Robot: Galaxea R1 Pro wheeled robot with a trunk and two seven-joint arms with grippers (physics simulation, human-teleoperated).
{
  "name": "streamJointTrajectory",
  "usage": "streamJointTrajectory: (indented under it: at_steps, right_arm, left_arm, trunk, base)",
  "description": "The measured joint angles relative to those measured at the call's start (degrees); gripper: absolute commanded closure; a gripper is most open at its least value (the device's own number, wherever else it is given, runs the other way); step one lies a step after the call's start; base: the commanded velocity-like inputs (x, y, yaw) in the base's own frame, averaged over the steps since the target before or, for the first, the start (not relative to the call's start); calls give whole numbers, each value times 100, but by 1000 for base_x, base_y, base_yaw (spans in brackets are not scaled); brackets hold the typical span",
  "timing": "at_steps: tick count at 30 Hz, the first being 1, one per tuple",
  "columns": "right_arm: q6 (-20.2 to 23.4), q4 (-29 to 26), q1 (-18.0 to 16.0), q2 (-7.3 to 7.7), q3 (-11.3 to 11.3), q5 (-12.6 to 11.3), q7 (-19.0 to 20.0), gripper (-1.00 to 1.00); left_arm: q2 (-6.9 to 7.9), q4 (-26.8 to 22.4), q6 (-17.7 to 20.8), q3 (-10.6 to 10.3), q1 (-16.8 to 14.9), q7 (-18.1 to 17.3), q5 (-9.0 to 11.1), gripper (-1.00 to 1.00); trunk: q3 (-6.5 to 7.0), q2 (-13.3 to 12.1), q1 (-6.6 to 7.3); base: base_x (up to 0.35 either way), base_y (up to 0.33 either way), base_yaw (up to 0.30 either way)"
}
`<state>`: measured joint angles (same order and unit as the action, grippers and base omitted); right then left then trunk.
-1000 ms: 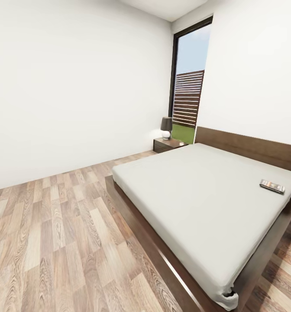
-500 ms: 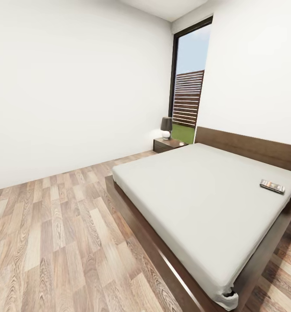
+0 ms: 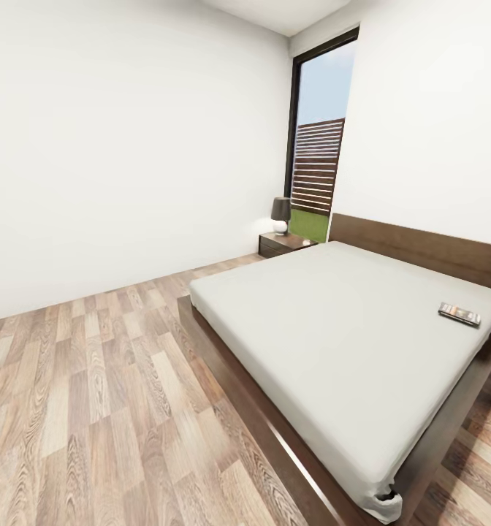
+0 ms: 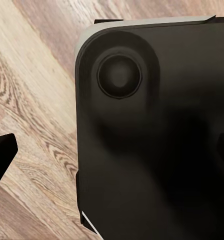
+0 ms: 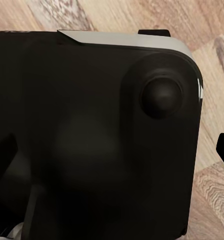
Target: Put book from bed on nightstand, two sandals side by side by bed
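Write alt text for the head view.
A small book lies on the far right of a grey-mattressed bed in a white bedroom. A nightstand with a lamp stands beside the headboard, below a tall window.

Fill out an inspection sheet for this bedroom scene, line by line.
Surface: plain grey mattress of the bed on a dark wooden frame; wood-plank floor.
Job's things: book lies flat on the mattress near its far side; nightstand stands beside the headboard.
Clutter: lamp on the nightstand.
Pincers: dark fingertips at the wrist views' edges over the robot's black base; cannot tell whether open or shut.
Cables: nothing seen.
Surroundings: white walls, tall window showing a slatted fence.
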<state>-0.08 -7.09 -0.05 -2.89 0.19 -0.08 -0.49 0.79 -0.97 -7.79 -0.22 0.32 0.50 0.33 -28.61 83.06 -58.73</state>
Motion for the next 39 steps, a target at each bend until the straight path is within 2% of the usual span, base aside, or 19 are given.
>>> streamJointTrajectory:
  at_steps: [39]
  right_arm:
    - [0,0,-2,6,-6,0,0,-100]
  left_arm:
    - [0,-4,-21,-6,0,5,-1,-100]
  trunk:
    - [0,0,0]
  base:
    - [32,12,0]
